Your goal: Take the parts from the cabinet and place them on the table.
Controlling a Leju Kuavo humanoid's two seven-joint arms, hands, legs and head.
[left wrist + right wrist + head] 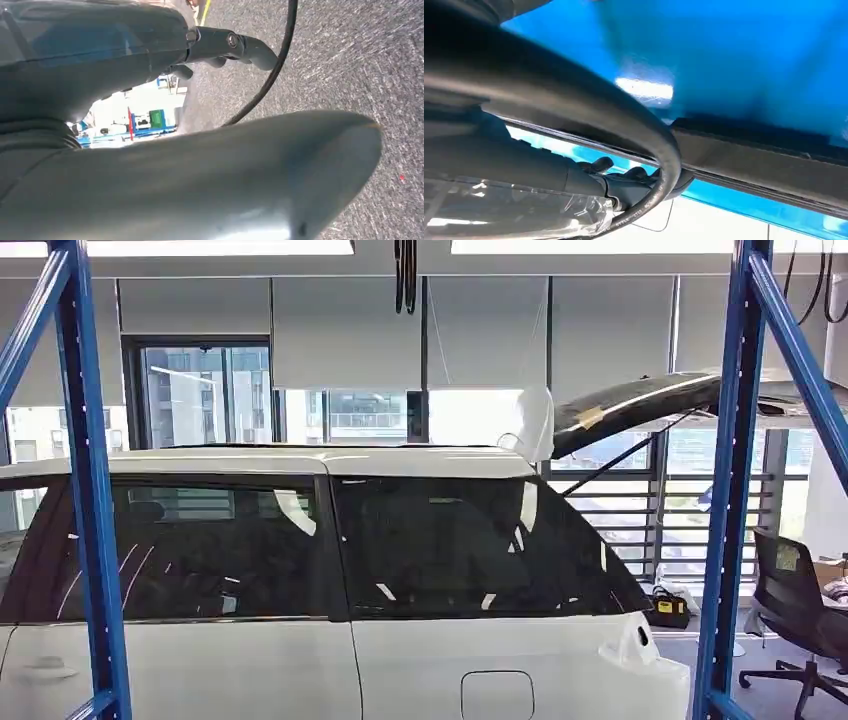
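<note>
My left hand [235, 47] hangs over grey carpet, its dark fingers [250, 50] stretched out and its thick grey thumb [280, 170] set apart, with nothing between them. My right hand [624, 180] is close under a bright blue panel [734, 55] and a dark rail [764, 155], its fingers [599, 164] curled. Crinkled clear plastic wrapping [524, 212] lies against the underside of that hand; whether the hand holds it I cannot tell. A thick black cable [574, 107] curves across in front of the hand and hides part of it.
Blue rack posts stand at the left [95, 540] and right [730, 490] of the head view. Behind them is a white car [400, 570] with its tailgate [640, 400] raised. An office chair [795, 610] stands at the far right. A thin black cable [270, 75] hangs beside my left hand.
</note>
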